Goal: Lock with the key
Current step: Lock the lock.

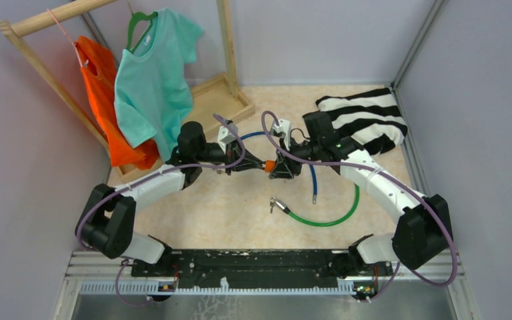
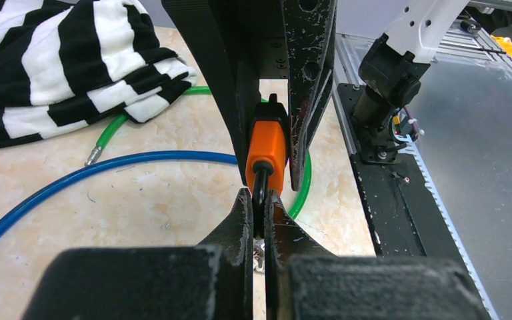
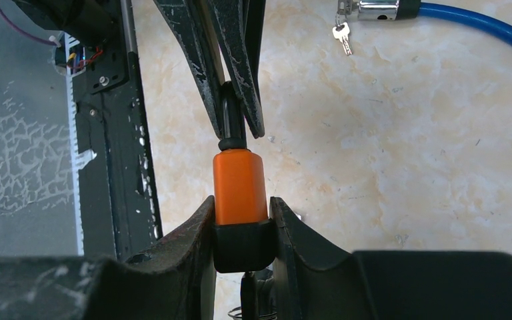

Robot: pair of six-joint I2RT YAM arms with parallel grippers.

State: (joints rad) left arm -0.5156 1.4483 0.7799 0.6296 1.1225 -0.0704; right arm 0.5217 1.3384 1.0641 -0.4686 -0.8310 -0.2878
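An orange padlock (image 1: 267, 165) is held in mid-air between both arms over the table's middle. My left gripper (image 2: 260, 200) is shut on its thin black shackle (image 2: 261, 183); the orange body (image 2: 267, 143) points away from it. My right gripper (image 3: 240, 213) is shut on the black cap at the lock's other end (image 3: 241, 245), with the orange body (image 3: 239, 187) rising from it. A dark key head with a wire ring (image 3: 247, 293) sits just behind that cap, partly hidden by the fingers. The left fingers (image 3: 240, 67) pinch the shackle from above in the right wrist view.
A blue cable (image 1: 313, 180) and a green cable lock (image 1: 327, 217) lie on the table below the grippers, with a small silver key (image 3: 341, 37) by the blue cable's metal end. A striped cloth (image 1: 367, 117) lies at back right. A clothes rack with a teal shirt (image 1: 153, 80) stands at back left.
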